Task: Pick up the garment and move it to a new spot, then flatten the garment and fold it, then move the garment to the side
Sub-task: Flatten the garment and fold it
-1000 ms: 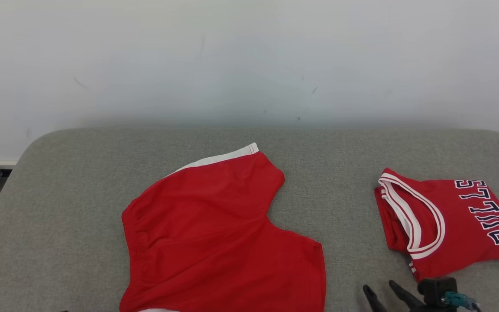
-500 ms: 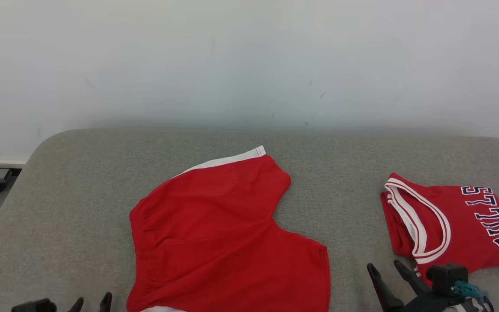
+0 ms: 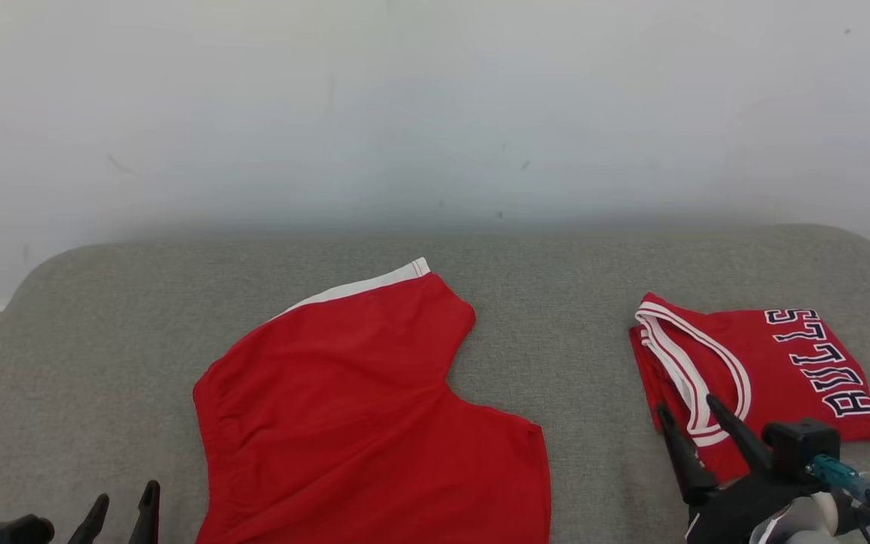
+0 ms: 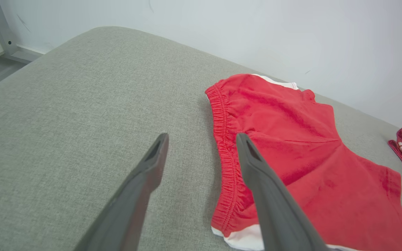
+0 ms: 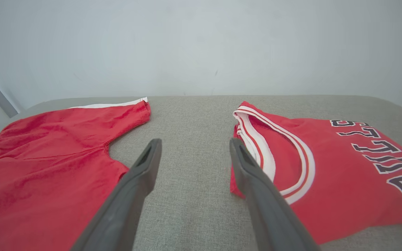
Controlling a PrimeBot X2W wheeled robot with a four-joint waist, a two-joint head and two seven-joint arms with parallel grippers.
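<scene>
head view: red shorts (image 3: 359,408) are lying spread out in the middle of the grey padded surface (image 3: 578,302).
left gripper (image 3: 127,493) and right gripper (image 3: 686,404) are hovering with jaws spread, pinching nothing; the cloth is looking thin, limp and light, likely sagging once lifted, so the gathered waistband (image 4: 222,122) is offering the firmest hold.

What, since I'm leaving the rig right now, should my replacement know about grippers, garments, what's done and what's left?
Left gripper: open, empty, above the grey surface, beside the waistband of the red shorts.
Right gripper: open, empty, between the shorts and the folded red jersey, near its collar.
Done: jersey lies folded at the right; shorts lie spread out mid-surface.
Left: probably fold the shorts, then move them aside.
</scene>
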